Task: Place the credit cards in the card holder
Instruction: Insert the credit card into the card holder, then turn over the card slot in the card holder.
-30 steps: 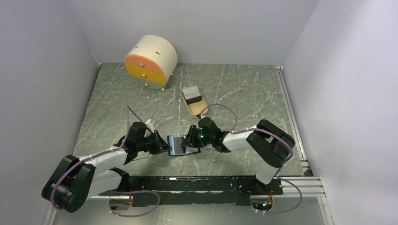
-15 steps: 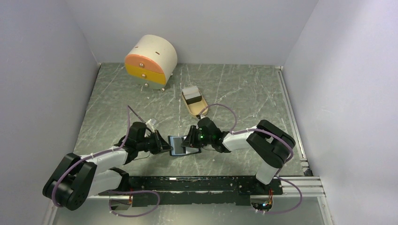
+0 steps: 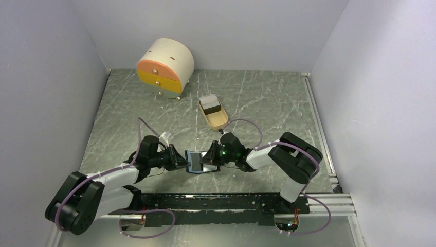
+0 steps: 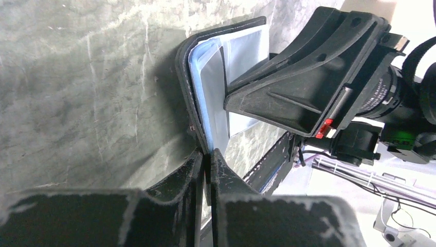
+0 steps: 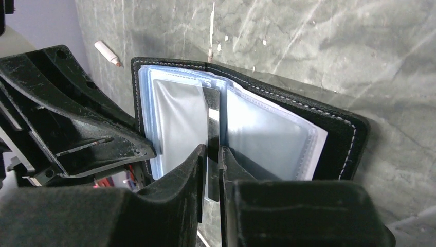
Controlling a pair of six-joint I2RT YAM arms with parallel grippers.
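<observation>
Between left gripper (image 4: 206, 154) and right gripper (image 5: 213, 152), card holder (image 5: 337, 128) with credit card (image 5: 212, 108).

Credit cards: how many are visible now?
3. One card is pinched edge-on in the right gripper at the open card holder; a light card and a black card lie in the tan tray. More may be hidden beneath them.

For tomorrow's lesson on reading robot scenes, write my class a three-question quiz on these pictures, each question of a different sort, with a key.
1. True or false: the card holder is folded shut.
2. What does the right claw grip? A) a card B) a spoon C) a cup
3. Fill in: the left claw pinches the card holder at its ____.
Key: 1 false, it is open; 2 A; 3 edge.
</observation>
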